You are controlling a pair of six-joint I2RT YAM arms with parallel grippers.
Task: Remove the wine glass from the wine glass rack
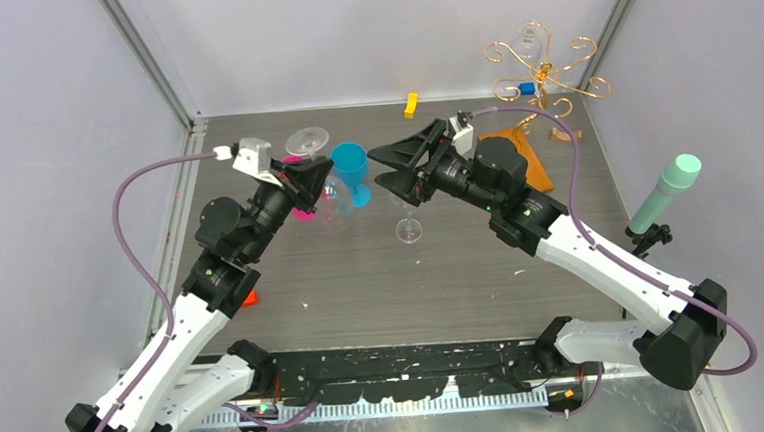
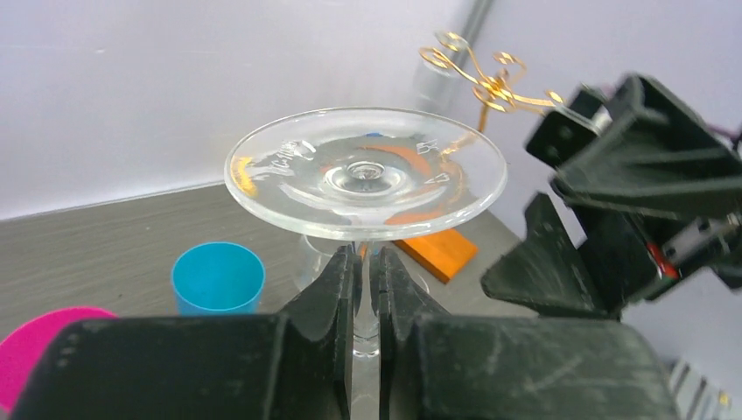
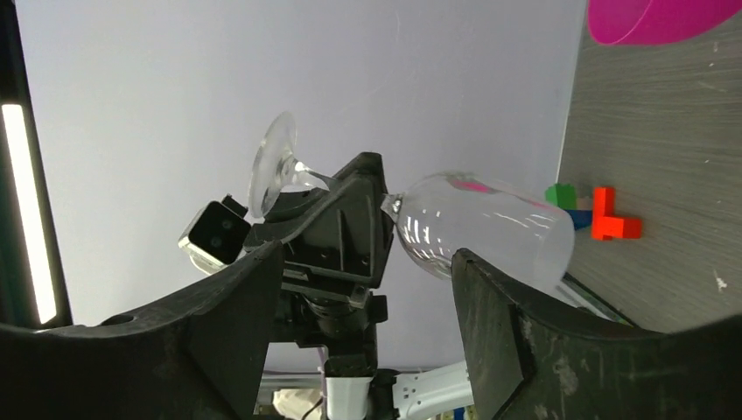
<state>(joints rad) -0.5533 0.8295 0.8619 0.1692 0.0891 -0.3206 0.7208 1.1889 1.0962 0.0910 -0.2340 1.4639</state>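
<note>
Nearest us, the left gripper [image 2: 366,293] clenches the inverted glass [image 2: 366,171] by its stem, foot up. From the right wrist, we see the right gripper [image 3: 367,262] gaping empty, leaving the hold to the left. Overhead, the glass hangs at ten o'clock, well apart from the rack [image 1: 542,66] at one.

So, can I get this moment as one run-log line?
left gripper: shut on wine glass stem, foot up | right gripper: open, beside it | wine glass rack: back right, held glass off it
</note>
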